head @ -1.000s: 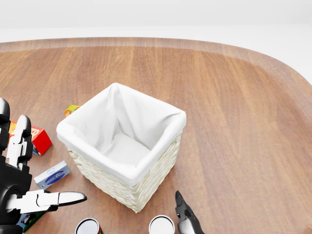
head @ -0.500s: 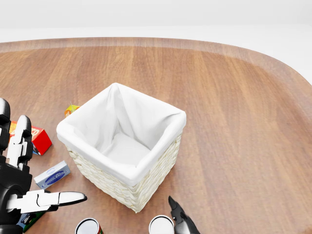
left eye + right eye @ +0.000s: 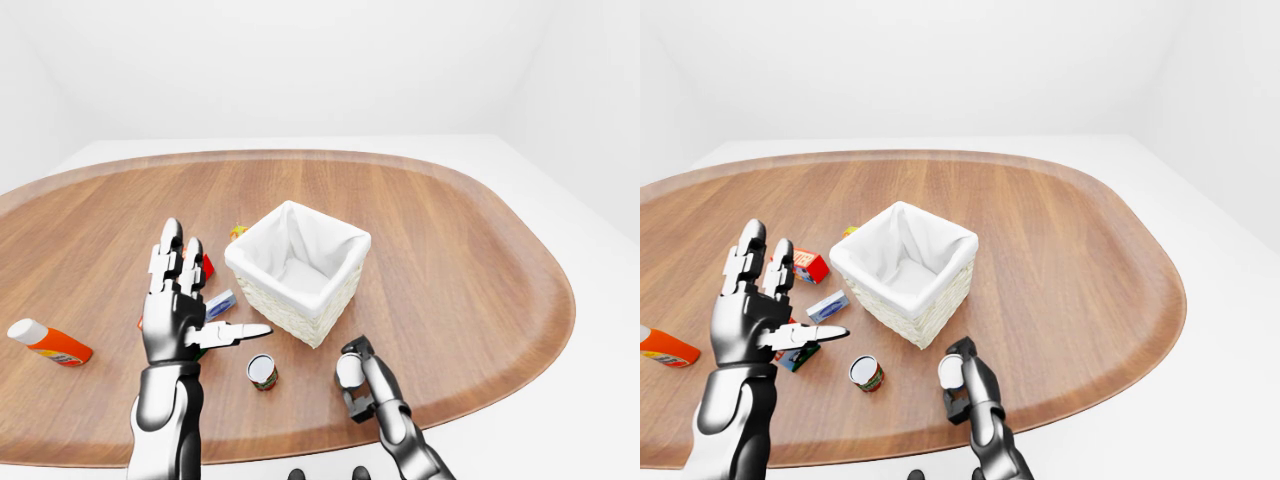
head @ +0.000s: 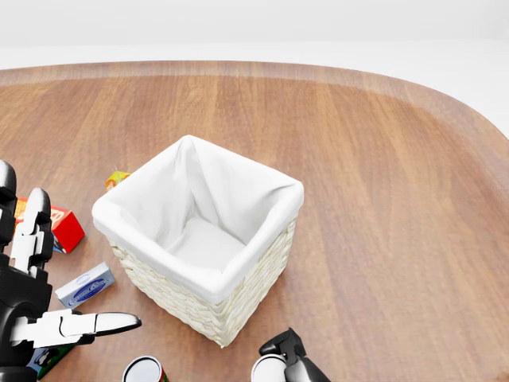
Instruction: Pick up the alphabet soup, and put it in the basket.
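- White, bare walls surround a broad oval wooden table [image 3: 450, 260], where every object sits within the robot's reach.
- Near the table's middle stands a woven basket [image 3: 298, 268] with a white cloth lining, open at the top and holding nothing, ready to receive the can.
- At the lower edge of the left-eye view, the right hand [image 3: 358, 378] has its dark fingers curled round a white-topped can [image 3: 348, 371], probably the alphabet soup; its label is hidden by the fingers, so that is a judgement.
- That can stands upright on the wood, inside the right hand's grasp and not clearly lifted.
- From the right hand, the basket lies just above and slightly left in the left-eye view, near but not touching.
- A second can [image 3: 262, 371], with a red and green label, stands apart to the left of the right hand.
- The left hand [image 3: 180, 310] is raised with fingers spread and thumb out, holding nothing, seemingly kept clear of the work.
- Beyond the left hand lie a red box [image 3: 810, 266], a small blue-and-white box [image 3: 827, 306] and an orange bottle [image 3: 48, 341] lying on its side.
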Tool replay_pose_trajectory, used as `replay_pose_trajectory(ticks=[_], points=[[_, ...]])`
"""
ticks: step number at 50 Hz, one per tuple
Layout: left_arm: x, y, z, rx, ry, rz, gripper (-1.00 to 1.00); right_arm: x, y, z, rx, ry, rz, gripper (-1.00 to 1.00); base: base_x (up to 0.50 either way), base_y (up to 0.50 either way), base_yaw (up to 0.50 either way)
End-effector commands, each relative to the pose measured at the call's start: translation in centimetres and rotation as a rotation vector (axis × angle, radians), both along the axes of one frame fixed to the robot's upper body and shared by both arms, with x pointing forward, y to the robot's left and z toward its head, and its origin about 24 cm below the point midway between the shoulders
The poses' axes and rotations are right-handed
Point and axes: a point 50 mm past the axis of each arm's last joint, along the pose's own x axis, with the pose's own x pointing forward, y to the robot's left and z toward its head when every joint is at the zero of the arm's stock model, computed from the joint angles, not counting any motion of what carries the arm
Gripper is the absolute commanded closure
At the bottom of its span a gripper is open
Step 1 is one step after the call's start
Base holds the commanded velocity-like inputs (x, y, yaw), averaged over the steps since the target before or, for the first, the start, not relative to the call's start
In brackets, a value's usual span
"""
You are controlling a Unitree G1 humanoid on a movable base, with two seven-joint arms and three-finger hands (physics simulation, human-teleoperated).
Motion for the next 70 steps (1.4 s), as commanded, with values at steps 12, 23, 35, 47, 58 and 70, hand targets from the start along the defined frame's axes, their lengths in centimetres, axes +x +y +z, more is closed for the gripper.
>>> replay_pose_trajectory(ticks=[12,23,35,47,58,70], points=[[0.1,0.1,-0.2,0.000,0.002,0.001,-1.00,-0.3,-0.5,1.0,0.066,-0.016,-0.007,1.00,0.00,0.00,0.00],[0.1,0.0,-0.1,-0.001,0.004,0.001,-1.00,-0.2,-1.4,3.3,0.138,-0.101,-0.029,1.00,0.00,0.00,0.00],[0.1,0.0,-0.1,-0.001,0.003,0.001,-1.00,-0.5,-2.5,7.2,0.202,-0.250,-0.044,1.00,0.00,0.00,0.00],[0.1,0.0,-0.2,0.001,0.004,0.001,-1.00,-0.8,-3.6,10.1,0.242,-0.355,-0.058,1.00,0.00,0.00,0.00],[0.1,0.1,-0.1,0.000,0.003,0.003,-1.00,-1.3,-4.1,12.2,0.265,-0.444,-0.089,1.00,0.00,0.00,0.00],[0.1,0.1,0.0,0.001,0.002,0.003,-1.00,-1.9,-4.4,14.7,0.338,-0.540,-0.121,1.00,0.00,0.00,0.00]])
